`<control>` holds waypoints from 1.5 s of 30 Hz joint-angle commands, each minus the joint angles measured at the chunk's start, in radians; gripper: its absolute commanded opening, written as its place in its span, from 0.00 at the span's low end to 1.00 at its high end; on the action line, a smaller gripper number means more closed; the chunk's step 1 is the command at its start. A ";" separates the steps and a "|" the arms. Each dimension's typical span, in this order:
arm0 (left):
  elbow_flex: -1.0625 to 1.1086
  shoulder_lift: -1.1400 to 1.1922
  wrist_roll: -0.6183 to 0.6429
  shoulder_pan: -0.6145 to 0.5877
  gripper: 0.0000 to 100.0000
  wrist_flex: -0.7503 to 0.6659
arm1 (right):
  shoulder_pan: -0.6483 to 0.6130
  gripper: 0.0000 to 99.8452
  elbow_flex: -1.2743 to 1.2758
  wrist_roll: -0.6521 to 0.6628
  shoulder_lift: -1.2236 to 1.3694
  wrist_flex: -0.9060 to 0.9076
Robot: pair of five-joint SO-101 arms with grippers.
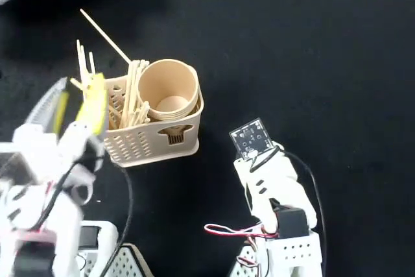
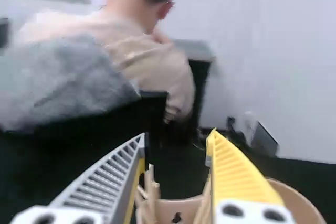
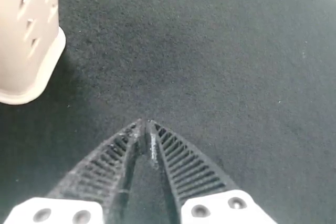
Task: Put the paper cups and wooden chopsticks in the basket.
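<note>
A beige perforated basket (image 1: 159, 142) stands on the black table and holds stacked paper cups (image 1: 167, 89) and several wooden chopsticks (image 1: 133, 92), one long stick leaning out toward the back left. My left gripper (image 1: 76, 95), with one grey and one yellow finger, is open just left of the basket, above its left edge. In the left wrist view the open gripper (image 2: 176, 142) frames chopsticks (image 2: 149, 192) and the basket's rim below. My right gripper (image 3: 144, 127) is shut with nothing in it, low over bare table, right of the basket (image 3: 26, 40).
The right arm (image 1: 275, 192) rests at the front centre-right of the black table (image 1: 311, 63). The left arm's white body (image 1: 39, 186) fills the front left corner. Shoes and clutter lie beyond the table's far edge.
</note>
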 commanded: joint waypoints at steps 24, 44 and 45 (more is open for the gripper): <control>-1.007 1.654 0.078 -0.367 0.20 0.353 | 0.009 0.01 -0.004 0.011 -0.081 0.003; -1.977 2.598 -0.074 -0.222 0.19 0.766 | 0.009 0.01 -0.004 0.011 -0.081 0.003; -2.022 2.628 -0.091 -0.226 0.19 0.778 | 0.009 0.01 -0.004 0.011 -0.081 0.003</control>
